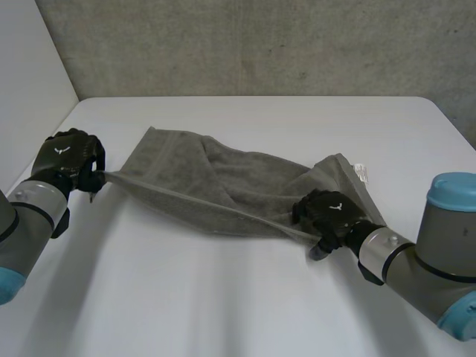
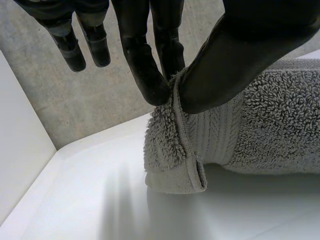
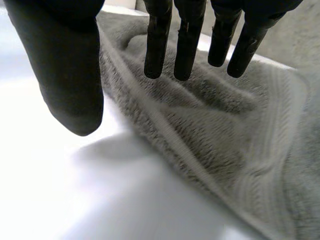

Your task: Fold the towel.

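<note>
- While the white table [image 1: 223,297] carries it across the middle, the grey towel [image 1: 238,182] lies rumpled and partly doubled over. Its near hem is drawn into a straight line between the two hands.
- The left arm [image 1: 30,216] reaches in low from the table's left side. The right arm [image 1: 424,253] comes in from the near right corner and is cut off at the frame's edge.
- The left hand [image 1: 71,160] has the towel's left corner. In its wrist view, fingers [image 2: 145,70] and thumb [image 2: 240,55] pinch the hem, with the corner hanging below them.
- The right hand [image 1: 327,212] sits over the near hem toward the towel's right end. Its fingers [image 3: 157,45] are straight, well apart from the thumb [image 3: 70,75], and grip nothing. Whether the fingertips touch the pile is hard to tell.
- A small white label [image 1: 361,172] peeps out at the towel's right edge, its print unreadable.
</note>
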